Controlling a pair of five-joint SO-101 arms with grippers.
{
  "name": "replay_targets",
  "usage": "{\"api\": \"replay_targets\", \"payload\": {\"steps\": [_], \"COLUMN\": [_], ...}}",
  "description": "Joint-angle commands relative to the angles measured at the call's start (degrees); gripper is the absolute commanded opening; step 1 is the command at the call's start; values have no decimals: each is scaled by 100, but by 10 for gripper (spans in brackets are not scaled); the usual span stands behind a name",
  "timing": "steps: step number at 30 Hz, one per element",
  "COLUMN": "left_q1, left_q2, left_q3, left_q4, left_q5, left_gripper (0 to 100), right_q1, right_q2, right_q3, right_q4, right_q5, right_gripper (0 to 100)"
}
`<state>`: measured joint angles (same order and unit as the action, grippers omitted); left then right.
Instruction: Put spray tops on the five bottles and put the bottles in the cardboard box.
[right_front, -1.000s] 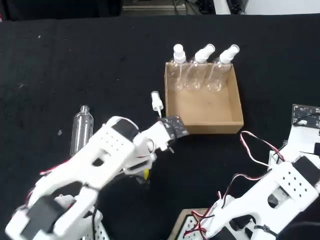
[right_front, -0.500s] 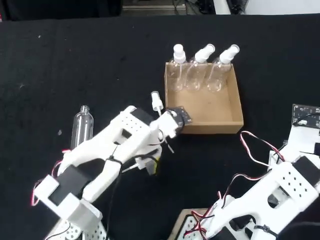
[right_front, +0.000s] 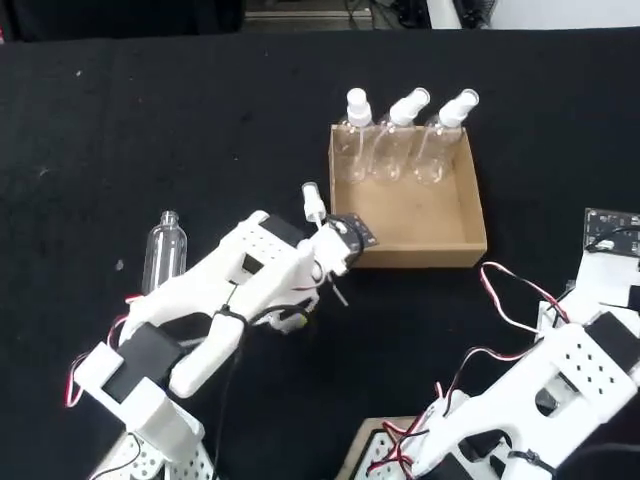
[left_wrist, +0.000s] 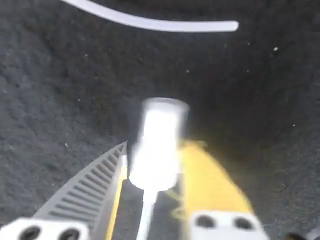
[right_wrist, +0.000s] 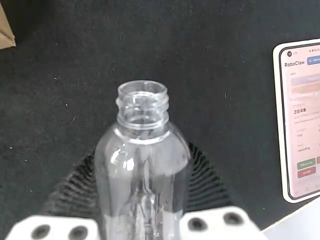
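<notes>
A white spray top (right_front: 313, 203) lies by the front left corner of the cardboard box (right_front: 470, 215). My left gripper (right_front: 322, 228) is on it. In the left wrist view the spray top (left_wrist: 157, 142) sits between the grey finger (left_wrist: 95, 192) and the yellow one (left_wrist: 210, 187), its tube running back toward the camera. Three capped bottles (right_front: 390, 140) lean against the box's far wall. An uncapped clear bottle (right_front: 163, 255) lies on the table to the left. My right gripper (right_wrist: 142, 210) is shut on another uncapped bottle (right_wrist: 142, 165), neck pointing away.
A second thin tube (left_wrist: 150, 21) lies on the black cloth just beyond the left gripper. A phone (right_front: 612, 232) rests at the right edge, near the right arm (right_front: 540, 390). Red and white wires (right_front: 510, 300) loop in front of the box.
The left arm swung and stretched forward toward the box corner, bringing its gripper onto the spray top. The right arm and all the bottles stayed where they were.
</notes>
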<state>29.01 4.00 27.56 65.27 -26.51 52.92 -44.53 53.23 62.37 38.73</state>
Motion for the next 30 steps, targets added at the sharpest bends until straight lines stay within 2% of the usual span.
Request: {"api": "replay_targets", "payload": {"steps": [1,5,9,13,17,23,26,30], "left_q1": [479,602,523,163,-462,-1596,-1815,-1956], "left_q2": [-105,-360,-1301,-2629,-3912,-5389,-5969,-6664], "left_q3": [-31,-75,-409,-1086,-1552,-1235,-813,-48], "left_q4": [9,105,932,2066,2523,2479,2303,1538], "left_q5": [440,642,642,642,738,1310,1319,1398], "left_gripper": [38,36,36,36,36,36,36,36], "right_q1": [-70,-185,-325,-686,-1160,-2075,-2971,-4352], "right_q2": [-4,-4,-4,-13,-13,-462,-1059,-1684], "right_q3": [-66,-233,-708,-1464,-2413,-3793,-4013,-4004], "right_q4": [-26,26,308,1222,2075,3314,3596,3560], "right_q5": [-35,-53,-202,-387,-651,-1213,-1582,-2163], "right_gripper": [11,11,11,11,11,11,11,11]}}
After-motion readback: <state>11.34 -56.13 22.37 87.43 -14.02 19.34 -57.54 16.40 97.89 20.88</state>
